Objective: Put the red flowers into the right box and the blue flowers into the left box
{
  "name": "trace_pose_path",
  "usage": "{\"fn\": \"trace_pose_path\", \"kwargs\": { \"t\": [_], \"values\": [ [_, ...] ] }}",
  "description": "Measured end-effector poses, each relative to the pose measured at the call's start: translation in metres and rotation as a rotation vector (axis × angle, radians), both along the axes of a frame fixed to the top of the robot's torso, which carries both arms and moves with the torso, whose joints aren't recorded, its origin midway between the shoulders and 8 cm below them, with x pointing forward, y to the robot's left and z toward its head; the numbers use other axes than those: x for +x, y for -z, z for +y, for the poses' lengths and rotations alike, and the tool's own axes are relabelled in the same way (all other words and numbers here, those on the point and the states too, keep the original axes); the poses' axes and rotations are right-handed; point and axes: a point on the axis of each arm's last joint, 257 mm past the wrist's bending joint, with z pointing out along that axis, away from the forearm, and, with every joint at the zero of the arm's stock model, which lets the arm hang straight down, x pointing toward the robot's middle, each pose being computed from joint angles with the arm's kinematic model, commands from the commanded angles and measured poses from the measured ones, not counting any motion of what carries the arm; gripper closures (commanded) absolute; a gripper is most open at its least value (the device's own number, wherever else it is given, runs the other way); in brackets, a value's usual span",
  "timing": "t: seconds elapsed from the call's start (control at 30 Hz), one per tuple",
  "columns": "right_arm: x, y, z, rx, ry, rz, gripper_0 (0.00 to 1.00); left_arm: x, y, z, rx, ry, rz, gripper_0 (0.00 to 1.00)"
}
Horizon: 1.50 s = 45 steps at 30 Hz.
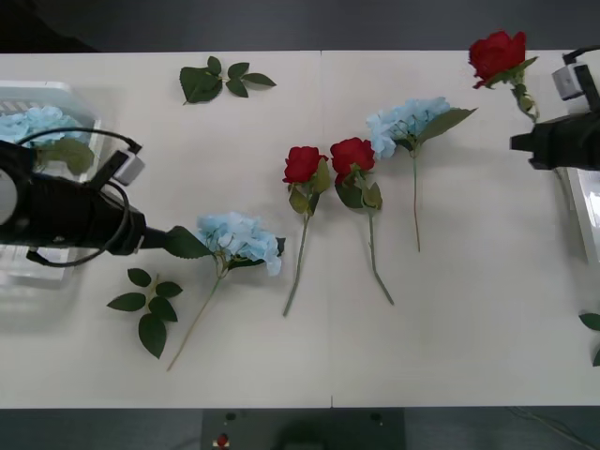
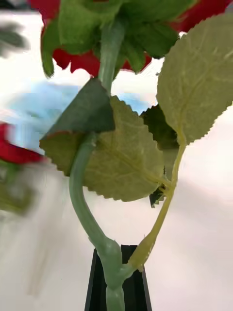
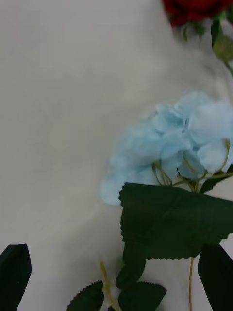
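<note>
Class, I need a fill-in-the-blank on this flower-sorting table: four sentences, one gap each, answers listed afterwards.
1. The right gripper holds a ____ flower by its stem.
2. The left gripper's fingers are ____ around a blue flower's leaf.
3. The left box already holds a ____ flower.
4. Between the two blue flowers on the table lie ____ red flowers.

Answers: red; open; blue; two
</note>
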Motion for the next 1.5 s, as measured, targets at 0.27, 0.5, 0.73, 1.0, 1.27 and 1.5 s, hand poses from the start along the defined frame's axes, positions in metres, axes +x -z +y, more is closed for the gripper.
{"fn": "trace_pose_path", "kwargs": {
  "t": [0.27,0.5,0.73,1.0,1.27,1.5],
  "values": [
    [-0.001,0.010,-0.155,-0.273,0.251,0.074,1.00,-0.016,0.070,-0.046,0.205,0.086,0.019,0.00],
    [-0.011,0.019,-0.252,-0.444,0.418,0.077,1.00,-0.018,0.086,-0.083,0.196,-0.006,0.043,0.00],
    [-0.006,0.039,-0.291,-0.533,0.552,0.043,1.00,-0.026,0.076,-0.105,0.200,0.024,-0.004,0.00],
    [-0.006,0.070,-0.285,-0.553,0.580,0.066,1.00,-0.049,0.090,-0.105,0.184,0.021,0.012,0.00],
    [-0.014,0.072,-0.296,-0.595,0.587,0.081,0.39,-0.063,0.106,-0.105,0.238,0.072,0.025,0.00],
    [-0.015,0.072,-0.297,-0.612,0.580,0.083,0.20,-0.065,0.110,-0.105,0.261,0.081,0.020,0.00]
  ]
}}
